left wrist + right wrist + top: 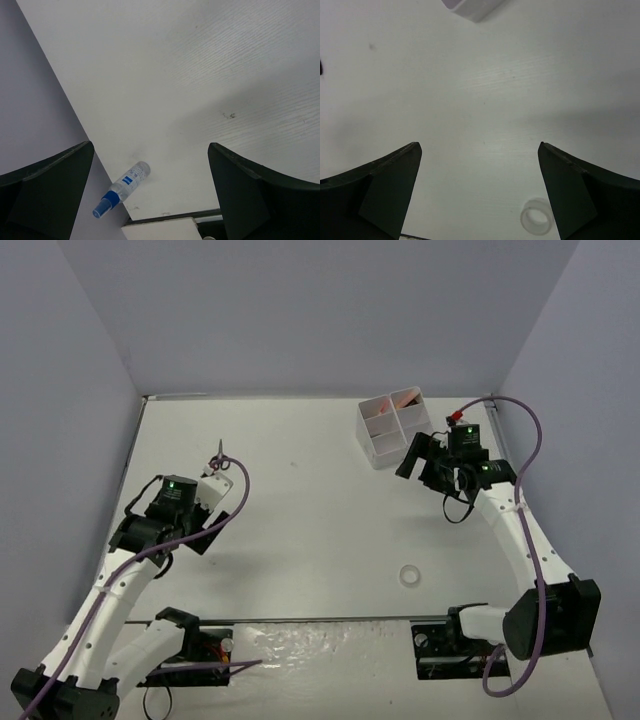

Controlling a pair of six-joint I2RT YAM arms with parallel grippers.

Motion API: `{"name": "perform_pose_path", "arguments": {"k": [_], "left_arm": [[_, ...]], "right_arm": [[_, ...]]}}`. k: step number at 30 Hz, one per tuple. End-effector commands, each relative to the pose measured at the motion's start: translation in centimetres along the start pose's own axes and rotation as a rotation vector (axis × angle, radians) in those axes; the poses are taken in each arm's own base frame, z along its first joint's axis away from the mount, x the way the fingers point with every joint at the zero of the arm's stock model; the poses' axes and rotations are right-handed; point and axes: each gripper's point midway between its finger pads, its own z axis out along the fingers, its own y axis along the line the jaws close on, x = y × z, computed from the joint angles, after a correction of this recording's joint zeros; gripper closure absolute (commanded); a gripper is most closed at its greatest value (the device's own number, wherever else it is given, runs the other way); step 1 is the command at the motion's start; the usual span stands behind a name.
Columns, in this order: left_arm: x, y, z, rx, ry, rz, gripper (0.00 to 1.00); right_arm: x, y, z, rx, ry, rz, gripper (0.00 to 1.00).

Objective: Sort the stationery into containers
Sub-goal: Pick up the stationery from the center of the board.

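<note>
**Top external: tape ring loose, both claws empty**

Nearest the arm bases, the white tape ring [409, 575] lies flat on the matte white table [300, 530], hole upward, so it points no way. Further off, the left gripper [150, 147] and right gripper [477, 145] hang spread wide, holding nothing. Farthest, the smooth white organiser box [392, 427], square-celled, sits askew with something pink [405, 398] in a rear cell.
</note>
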Motion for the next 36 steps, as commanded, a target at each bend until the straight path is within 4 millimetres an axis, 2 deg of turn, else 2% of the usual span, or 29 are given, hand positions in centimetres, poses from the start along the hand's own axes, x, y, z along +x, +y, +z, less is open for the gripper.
{"name": "perform_pose_path", "arguments": {"k": [1, 4, 7, 9, 11, 13, 16, 18, 21, 24, 26, 30, 36], "left_arm": [[-2.5, 1.3, 1.0, -0.076, -0.098, -0.123, 0.03], [-2.2, 1.2, 2.0, -0.082, -0.084, -0.148, 0.03], [-2.0, 2.0, 2.4, -0.121, -0.067, -0.175, 0.03], [-2.1, 2.1, 2.3, -0.124, -0.071, -0.181, 0.03], [-2.1, 2.1, 2.1, -0.124, -0.082, -0.182, 0.03], [-2.2, 2.1, 1.9, -0.128, -0.097, -0.186, 0.03], [-2.2, 2.4, 1.4, -0.139, -0.117, -0.195, 0.03], [-1.9, 2.8, 1.0, -0.156, -0.128, -0.213, 0.03], [-1.6, 3.3, 0.6, -0.171, -0.131, -0.232, 0.03], [-1.5, 3.4, 0.6, -0.169, -0.128, -0.248, 0.03], [-1.6, 3.4, 0.8, -0.167, -0.126, -0.255, 0.03], [-1.8, 3.5, 1.0, -0.161, -0.122, -0.264, 0.03], [-1.5, 4.1, 0.9, -0.172, -0.113, -0.302, 0.03]], "right_arm": [[3.9, -1.6, -2.5, 0.126, 0.013, 0.026, 0.00], [6.0, -1.4, -2.4, 0.138, 0.031, 0.046, 0.00], [9.6, -2.2, -1.8, 0.177, 0.084, 0.060, 0.00], [10.8, -3.2, -1.7, 0.222, 0.074, 0.078, 0.03], [11.0, -3.7, -1.6, 0.249, 0.063, 0.089, 0.08], [9.8, -3.8, -1.5, 0.272, 0.036, 0.072, 0.22], [9.0, -3.0, -0.7, 0.266, 0.064, 0.048, 0.36], [10.3, -1.8, 0.2, 0.238, 0.135, 0.054, 0.41], [12.8, -2.2, 0.9, 0.267, 0.188, 0.049, 0.49], [15.0, -1.8, 0.7, 0.255, 0.229, 0.052, 0.48], [16.5, -1.5, 0.5, 0.247, 0.254, 0.044, 0.45], [19.6, -2.5, 0.1, 0.274, 0.304, 0.036, 0.43], [21.7, -3.4, -0.8, 0.336, 0.326, 0.004, 0.51]]}}
